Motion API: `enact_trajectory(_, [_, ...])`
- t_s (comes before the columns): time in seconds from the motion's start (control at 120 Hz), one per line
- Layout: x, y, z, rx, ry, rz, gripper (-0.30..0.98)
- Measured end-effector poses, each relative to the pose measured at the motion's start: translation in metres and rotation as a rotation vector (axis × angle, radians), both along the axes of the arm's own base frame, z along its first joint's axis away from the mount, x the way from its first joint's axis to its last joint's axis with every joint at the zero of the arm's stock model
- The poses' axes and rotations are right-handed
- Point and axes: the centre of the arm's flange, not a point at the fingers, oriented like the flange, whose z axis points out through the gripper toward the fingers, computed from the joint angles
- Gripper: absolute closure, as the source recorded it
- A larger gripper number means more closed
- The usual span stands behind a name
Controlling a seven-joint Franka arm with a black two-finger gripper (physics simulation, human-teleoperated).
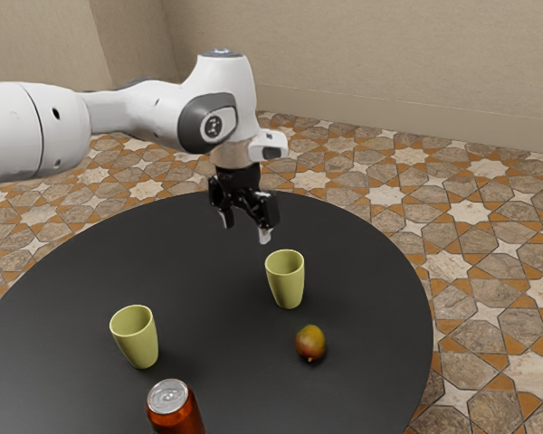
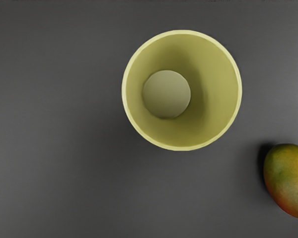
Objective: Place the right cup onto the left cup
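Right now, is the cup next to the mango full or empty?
Empty. The wrist view looks down into the cup and shows its bare bottom and walls.

On the tabletop [image 1: 213,298], the first cup [image 1: 136,339] stands toward the exterior view's left, the second cup [image 1: 287,282] toward its right, well apart. Nearer that camera, the can [image 1: 175,416] stands near the first cup, the mango [image 1: 310,344] near the second cup.

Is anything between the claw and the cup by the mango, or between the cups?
Nothing visible blocks the claw from the cup by the mango, or that cup from the other cup. The can stands aside.
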Motion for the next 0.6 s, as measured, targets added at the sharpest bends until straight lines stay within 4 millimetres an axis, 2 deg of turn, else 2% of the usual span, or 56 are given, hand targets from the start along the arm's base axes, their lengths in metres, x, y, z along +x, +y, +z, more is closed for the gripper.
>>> enact_trajectory(0.175, [0.011,-0.019,-0.025,-0.029,0.005,-0.013,0.01])
enact_trajectory(0.317, [0.022,-0.034,-0.037,-0.047,0.001,-0.027,0.02])
enact_trajectory(0.6, [0.043,-0.053,-0.068,-0.072,0.013,-0.041,0.05])
